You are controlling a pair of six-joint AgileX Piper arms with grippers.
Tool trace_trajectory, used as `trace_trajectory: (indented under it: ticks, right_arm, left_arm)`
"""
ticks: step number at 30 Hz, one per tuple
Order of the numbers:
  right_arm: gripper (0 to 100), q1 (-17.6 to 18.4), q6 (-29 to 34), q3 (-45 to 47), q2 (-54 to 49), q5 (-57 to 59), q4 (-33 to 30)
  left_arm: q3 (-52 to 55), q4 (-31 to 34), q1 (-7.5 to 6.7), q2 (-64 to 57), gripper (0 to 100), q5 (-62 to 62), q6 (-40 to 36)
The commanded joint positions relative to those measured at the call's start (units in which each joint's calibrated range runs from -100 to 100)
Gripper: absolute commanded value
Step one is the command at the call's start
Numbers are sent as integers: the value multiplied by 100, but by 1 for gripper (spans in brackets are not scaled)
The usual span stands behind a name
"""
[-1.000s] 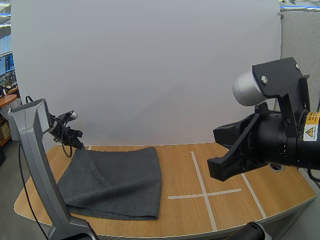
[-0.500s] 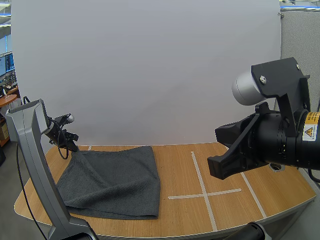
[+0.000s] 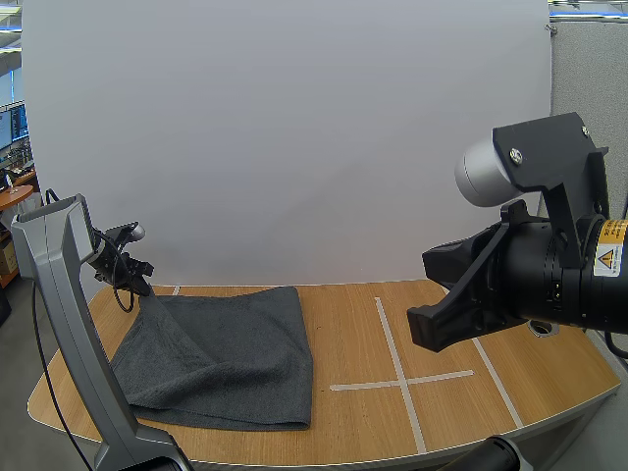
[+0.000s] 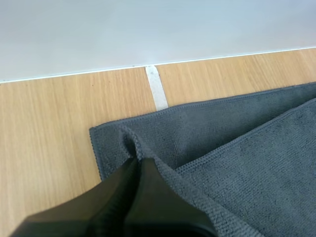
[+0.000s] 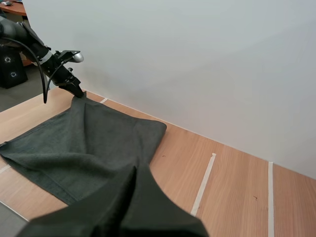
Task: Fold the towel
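Corner of towel [image 3: 226,353] sits lower than a second ago: then only slightly higher, now almost down on bottom layer's corner, around 10 o'clock on table [image 3: 442,412]. Left gripper [image 3: 143,287] closed, pinching that top-layer corner [image 4: 134,148]. Towel's right edge has crept slightly toward 9 o'clock. Towel lies doubled on table's left half. Judgement: fold nearly laid, corners close to matching, release probably next. Right gripper [image 5: 136,169] closed on nothing, raised well clear toward 3 o'clock.
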Motion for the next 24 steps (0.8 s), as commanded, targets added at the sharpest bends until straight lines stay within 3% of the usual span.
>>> trace_trajectory:
  ticks: [1, 18, 20, 24]
  right_arm:
    - [0, -64, -35, 16, -28, 0, -37]
    - [0, -64, -35, 16, -28, 0, -37]
    - [0, -64, -35, 16, -28, 0, -37]
    - [0, -64, -35, 16, -28, 0, -37]
  left_arm:
    - [-44, -200, 11, -72, 0, -175, 11]
    - [-44, -212, 3, -72, 1, -708, 29]
    - [-44, -224, 3, -72, 9, -708, 29]
    - [-44, -224, 3, -72, 48, -591, 29]
